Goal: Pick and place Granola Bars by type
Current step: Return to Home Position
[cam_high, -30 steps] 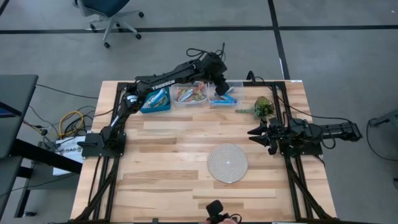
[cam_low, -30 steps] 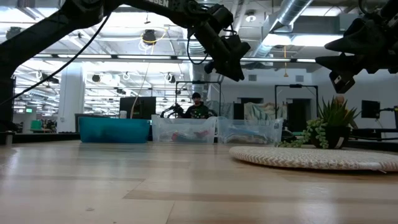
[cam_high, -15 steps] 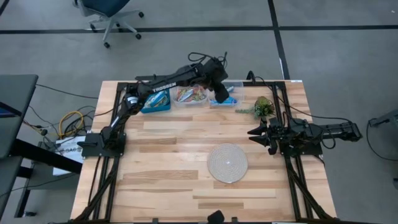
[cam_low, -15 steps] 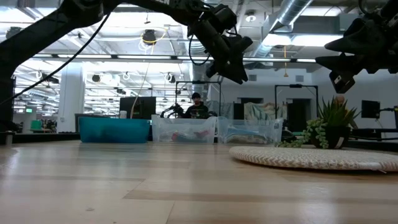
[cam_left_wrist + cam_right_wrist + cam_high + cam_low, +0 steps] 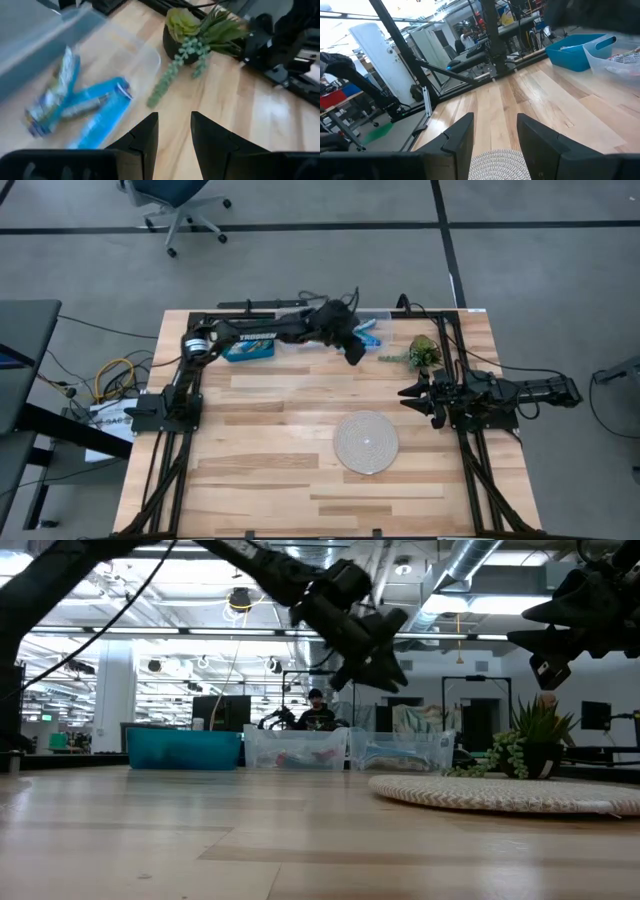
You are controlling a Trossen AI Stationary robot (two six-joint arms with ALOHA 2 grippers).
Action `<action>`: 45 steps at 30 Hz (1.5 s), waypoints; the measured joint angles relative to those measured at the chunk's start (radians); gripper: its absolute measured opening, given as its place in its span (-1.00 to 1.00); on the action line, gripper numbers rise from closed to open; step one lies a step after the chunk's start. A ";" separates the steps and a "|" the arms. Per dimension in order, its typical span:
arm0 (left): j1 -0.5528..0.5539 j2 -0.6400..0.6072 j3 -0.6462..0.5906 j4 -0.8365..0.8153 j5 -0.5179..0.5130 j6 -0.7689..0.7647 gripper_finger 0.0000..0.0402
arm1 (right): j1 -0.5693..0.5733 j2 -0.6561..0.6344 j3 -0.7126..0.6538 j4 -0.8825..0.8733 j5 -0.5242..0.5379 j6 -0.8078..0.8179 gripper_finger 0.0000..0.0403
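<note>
left gripper (image 5: pixel 356 355) hangs above the table's (image 5: pixel 270 470) far edge, just in front of the right transparent bin (image 5: pixel 385 330) and near the plant sprig (image 5: pixel 423 352). Its fingers (image 5: pixel 142 142) are a narrow gap apart with nothing between them. The blue granola bars (image 5: pixel 80 107) lie inside that bin, below and just beyond the gripper, not touching it. I count three, overlapping, and can't tell if more are hidden. The multicoloured granola bars (image 5: pixel 298 757) sit in the middle transparent bin (image 5: pixel 258 750); too blurred to count. Three bins in a row along the far edge: one blue bin (image 5: pixel 185 748), two transparent. One round woven mat (image 5: pixel 365 440), one sprig. right gripper (image 5: pixel 412 393) hangs over the table's right side near mat and sprig, touching neither, fingers moderately apart, holding nothing.
</note>
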 joint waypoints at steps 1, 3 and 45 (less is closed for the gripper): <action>-0.004 -0.027 -0.071 0.058 0.000 -0.026 -0.47 | 0.000 0.000 0.000 0.000 0.000 0.000 -0.29; -0.013 -0.083 -0.207 0.152 -0.002 -0.073 -0.47 | 0.000 0.000 0.000 0.000 0.000 0.000 -0.29; -0.123 -1.429 -1.536 0.469 -0.015 -0.099 -0.47 | 0.000 0.000 0.000 0.000 0.000 0.000 -0.29</action>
